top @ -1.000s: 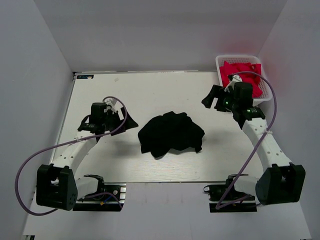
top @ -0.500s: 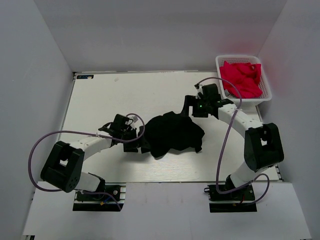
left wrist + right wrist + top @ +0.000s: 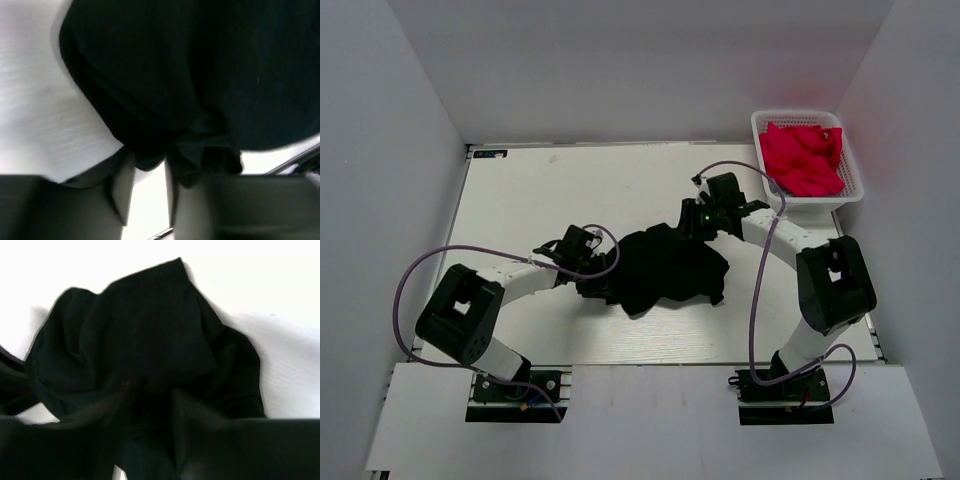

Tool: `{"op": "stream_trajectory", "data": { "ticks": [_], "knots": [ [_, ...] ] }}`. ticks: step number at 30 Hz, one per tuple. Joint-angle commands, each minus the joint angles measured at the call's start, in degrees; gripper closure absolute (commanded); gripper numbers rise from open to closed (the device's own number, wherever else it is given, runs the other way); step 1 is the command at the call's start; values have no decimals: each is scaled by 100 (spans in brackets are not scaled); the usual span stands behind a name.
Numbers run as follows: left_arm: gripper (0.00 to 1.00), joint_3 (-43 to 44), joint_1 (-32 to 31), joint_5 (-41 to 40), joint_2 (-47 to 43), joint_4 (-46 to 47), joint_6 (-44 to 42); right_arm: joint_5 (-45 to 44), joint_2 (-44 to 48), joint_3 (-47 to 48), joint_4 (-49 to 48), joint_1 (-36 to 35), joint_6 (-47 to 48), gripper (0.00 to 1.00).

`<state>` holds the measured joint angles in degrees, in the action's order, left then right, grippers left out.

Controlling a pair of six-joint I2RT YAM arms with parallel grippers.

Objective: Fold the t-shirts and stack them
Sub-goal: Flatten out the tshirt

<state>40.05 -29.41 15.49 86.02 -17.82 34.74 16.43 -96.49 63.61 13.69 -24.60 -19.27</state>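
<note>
A black t-shirt [image 3: 665, 265] lies crumpled in the middle of the white table [image 3: 540, 190]. My left gripper [image 3: 597, 283] is low at its left edge. In the left wrist view the jaws stand narrow, and a fold of the t-shirt's [image 3: 200, 75] hem sits between the tips of my left gripper [image 3: 147, 167]. My right gripper [image 3: 686, 226] presses into the shirt's far right edge. In the right wrist view black cloth [image 3: 145, 330] fills the gap of my right gripper [image 3: 150, 395]. More t-shirts, pinkish-red [image 3: 805, 160], lie bunched in a basket.
The white mesh basket [image 3: 815, 198] stands at the table's far right corner, just behind the right arm. White walls close in the table on the left, back and right. Both arms' cables loop over the table.
Both arms swung in from the table's sides to the black t-shirt. Both grippers, wide open a second ago, have closed down onto its cloth.
</note>
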Motion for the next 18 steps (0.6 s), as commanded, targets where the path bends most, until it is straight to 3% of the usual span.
{"op": "stream_trajectory", "data": {
  "ticks": [1, 2, 3, 4, 8, 11, 18],
  "knots": [
    [67, -33, -144, -678, 424, -362, -90, 98, -19, 64, -305, -106, -130, 62],
    [74, -33, -144, -731, 425, -362, -90, 106, 24, 55, -315, -124, -156, 76],
    [91, 20, -144, -731, 425, -362, -29, 63, 42, 11, -376, -141, -174, 100],
    [100, 20, -144, -818, 425, -362, -29, 36, 182, 2, -498, -133, -235, 100],
    [100, 291, -197, -1187, -74, -581, 33, -288, 578, -7, -780, -150, -262, 100],
    [100, 643, -197, -1941, -602, -897, 85, -745, 973, 133, -912, -106, -315, 100],
    [100, 1978, -197, -3701, -2255, -1426, -81, -3062, 2062, 897, -553, -71, -516, 100]
  ]
}}
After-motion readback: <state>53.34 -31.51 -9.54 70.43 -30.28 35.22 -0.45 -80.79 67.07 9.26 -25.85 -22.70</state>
